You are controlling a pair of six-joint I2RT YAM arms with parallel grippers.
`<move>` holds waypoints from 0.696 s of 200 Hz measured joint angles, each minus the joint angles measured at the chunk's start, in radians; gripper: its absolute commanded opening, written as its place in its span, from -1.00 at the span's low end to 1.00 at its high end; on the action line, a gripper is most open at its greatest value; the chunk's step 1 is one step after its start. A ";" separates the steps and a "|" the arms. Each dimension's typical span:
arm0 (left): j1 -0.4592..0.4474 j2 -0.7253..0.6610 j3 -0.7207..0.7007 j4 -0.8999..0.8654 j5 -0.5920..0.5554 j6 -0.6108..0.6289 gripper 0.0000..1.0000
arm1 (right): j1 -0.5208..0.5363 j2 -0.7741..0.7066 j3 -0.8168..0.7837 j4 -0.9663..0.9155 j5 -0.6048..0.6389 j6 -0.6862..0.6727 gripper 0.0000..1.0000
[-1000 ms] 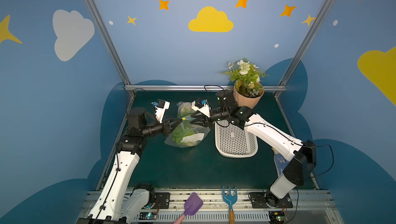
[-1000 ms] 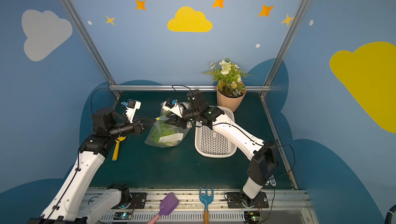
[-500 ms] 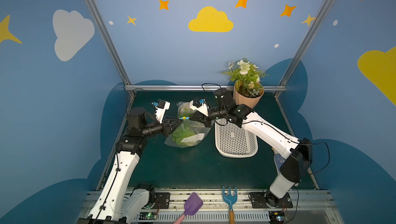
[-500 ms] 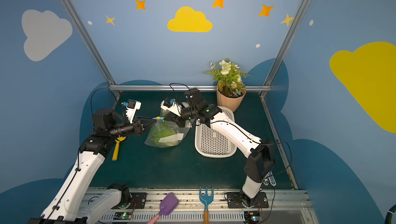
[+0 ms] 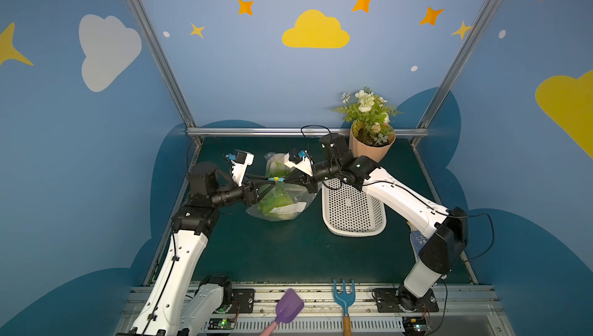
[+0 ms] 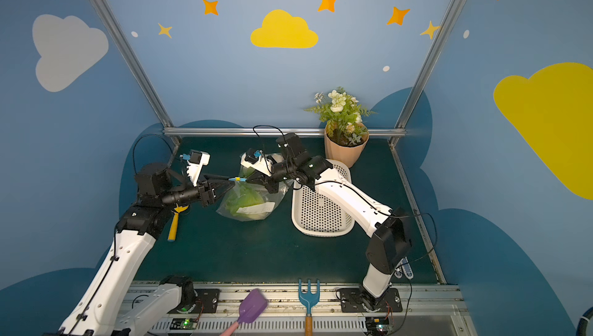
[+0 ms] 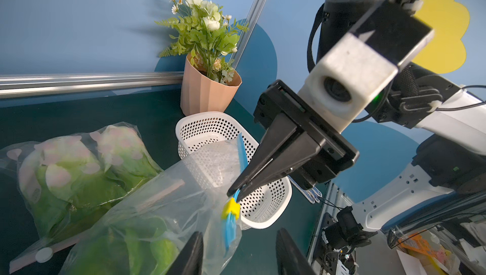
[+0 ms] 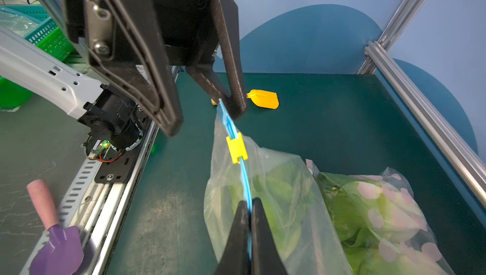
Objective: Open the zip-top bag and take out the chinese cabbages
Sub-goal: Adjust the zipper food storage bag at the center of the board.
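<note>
Pinching the slider is your next move | right claw [image 8: 249,204] clamped on the blue strip of the zip-top bag [image 8: 284,181]; left claw [image 8: 205,121] spread apart at the strip's far end | close squarely on the yellow slider [image 8: 236,147], pull along the track, keep it taut | chinese cabbages [image 5: 272,204]: crinkled green, pale stems, inside the bag on the desk [image 5: 288,254], beside the white basket [image 5: 353,212]

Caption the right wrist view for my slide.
Right gripper pinches the bag by its blue zip; yellow slider sits between it and the open left gripper; cabbages inside.

Both arms extended inward, tips nearly meeting mid-table. The left gripper [image 8: 231,106] had its jaws apart; the right gripper [image 8: 248,204] was pinched on the bag [image 5: 282,202].
</note>
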 measured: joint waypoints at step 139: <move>0.001 0.029 -0.018 0.077 0.051 -0.061 -0.72 | 0.000 0.007 0.039 -0.059 -0.036 -0.023 -1.00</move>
